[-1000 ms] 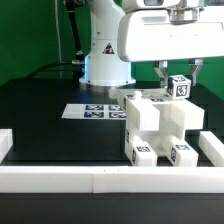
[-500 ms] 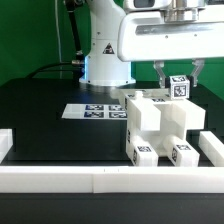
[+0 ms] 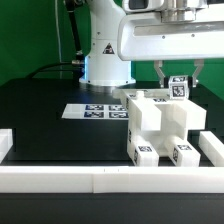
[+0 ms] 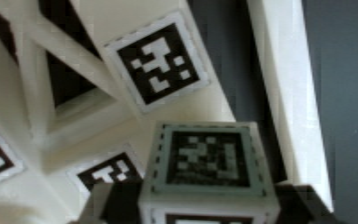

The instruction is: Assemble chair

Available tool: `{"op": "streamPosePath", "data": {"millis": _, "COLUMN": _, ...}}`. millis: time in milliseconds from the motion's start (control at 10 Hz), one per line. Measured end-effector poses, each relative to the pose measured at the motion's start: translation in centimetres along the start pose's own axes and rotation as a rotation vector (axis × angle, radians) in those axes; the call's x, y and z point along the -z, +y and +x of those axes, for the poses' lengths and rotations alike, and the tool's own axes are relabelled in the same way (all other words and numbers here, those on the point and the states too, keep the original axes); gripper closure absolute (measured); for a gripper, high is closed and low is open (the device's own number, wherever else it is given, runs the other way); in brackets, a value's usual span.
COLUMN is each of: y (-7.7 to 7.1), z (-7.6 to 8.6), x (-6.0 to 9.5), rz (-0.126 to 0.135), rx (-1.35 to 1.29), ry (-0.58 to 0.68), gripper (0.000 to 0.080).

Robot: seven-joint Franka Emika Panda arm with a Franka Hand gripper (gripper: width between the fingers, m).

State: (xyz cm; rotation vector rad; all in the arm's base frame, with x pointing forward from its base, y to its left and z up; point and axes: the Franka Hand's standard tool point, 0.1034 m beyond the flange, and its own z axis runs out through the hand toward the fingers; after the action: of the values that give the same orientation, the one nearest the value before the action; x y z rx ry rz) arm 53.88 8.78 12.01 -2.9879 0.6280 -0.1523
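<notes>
The partly joined chair [image 3: 153,124] stands on the black table at the exterior view's right, a blocky white body with tags on its front feet. On its far right corner sits a small white chair part [image 3: 178,88] with a tag on its face. My gripper [image 3: 179,76] is shut on this part, one finger on each side. In the wrist view the same chair part [image 4: 208,158] shows its tagged end, with the dark fingers [image 4: 306,204] pressed against its flanks. Below it lie the chair's white surfaces [image 4: 51,45] and their tags.
The marker board [image 3: 90,111] lies flat on the table left of the chair. Low white border rails run along the front [image 3: 100,181], the left [image 3: 5,143] and the right [image 3: 212,148]. The robot's white base [image 3: 103,55] stands behind.
The gripper and the held chair part have turned in place. The chair has shifted very slightly to the right.
</notes>
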Motion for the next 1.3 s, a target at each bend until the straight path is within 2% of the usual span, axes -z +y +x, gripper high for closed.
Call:
{"op": "streamPosePath", "data": {"millis": 600, "y": -0.38, "z": -0.25, "x": -0.03, "rz": 0.012, "rx": -0.457, "ry": -0.009, "gripper": 0.0511}}
{"op": "streamPosePath", "data": {"millis": 900, "y": -0.42, "z": -0.28, "x": -0.04, "rz": 0.013, "rx": -0.478, "ry": -0.01, "gripper": 0.0511}}
{"op": "streamPosePath", "data": {"millis": 1200, "y": -0.77, "z": -0.52, "x": -0.01, "rz": 0.008, "rx": -0.392, "ry": -0.016, "gripper": 0.0181}}
{"op": "streamPosePath", "data": {"millis": 1300, "y": -0.96, "z": -0.65, "x": -0.01, "rz": 0.009, "rx": -0.304, "ry": -0.016, "gripper": 0.0181}}
